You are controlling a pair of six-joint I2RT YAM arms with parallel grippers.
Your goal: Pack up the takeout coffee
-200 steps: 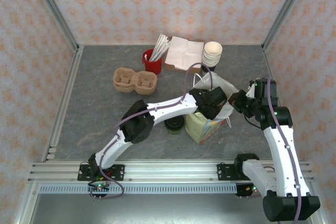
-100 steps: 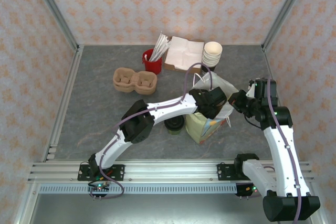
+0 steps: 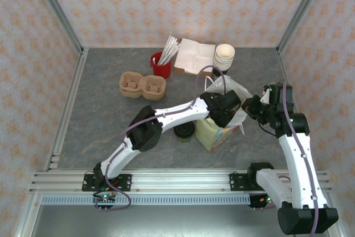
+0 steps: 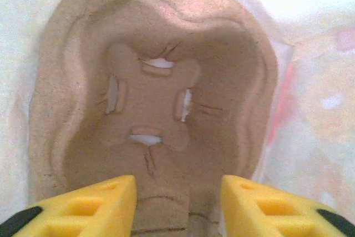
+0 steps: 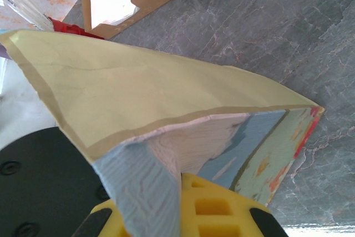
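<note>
The takeout coffee point(image 3: 183, 132), a small cup with a black lid, stands on the table just left of the paper bag point(image 3: 217, 132), partly under my left arm. My left gripper point(image 3: 224, 106) reaches down into the bag's mouth. In the left wrist view its yellow fingers point(image 4: 119, 203) stand apart above a brown pulp cup carrier point(image 4: 155, 98) lying inside the bag, and the left gripper point(image 4: 177, 187) holds nothing. My right gripper point(image 5: 180, 178) is shut on the bag's upper edge point(image 5: 166, 120), at the bag's right side point(image 3: 247, 109).
A second pulp carrier point(image 3: 142, 84) lies at the back left. Behind it stand a red cup of stirrers point(image 3: 161, 66), a cardboard box of napkins point(image 3: 194, 56) and a stack of cream paper cups point(image 3: 224, 56). Patterned walls close the table on three sides.
My left gripper's fingers have spread wider inside the bag. Both arms, the bag and the coffee cup stay where they were.
</note>
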